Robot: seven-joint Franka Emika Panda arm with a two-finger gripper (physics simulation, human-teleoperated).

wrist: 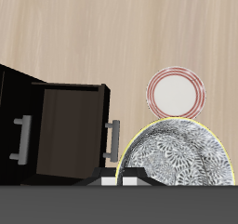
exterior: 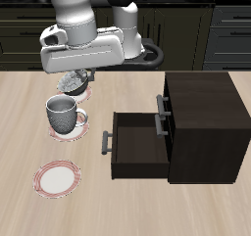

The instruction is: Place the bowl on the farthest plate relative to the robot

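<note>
Gripper (exterior: pixel 78 80) is clamped on the rim of the small whitish-grey speckled bowl (wrist: pixel 178 153), carrying it on the robot's side of the grey ribbed mug (exterior: pixel 62 113); looks light, rigid, glazed and slippery, so a rim pinch makes sense; the white red-rimmed plate (wrist: pixel 175 91) sits ahead near the dark drawer cabinet (exterior: pixel 182 127).

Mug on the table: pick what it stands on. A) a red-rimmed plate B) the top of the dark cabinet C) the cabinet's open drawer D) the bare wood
A: in the exterior view the grey ribbed mug stands upright on a plate with a pinkish-red rim, beside the open drawer of the dark cabinet, not in it.
</note>
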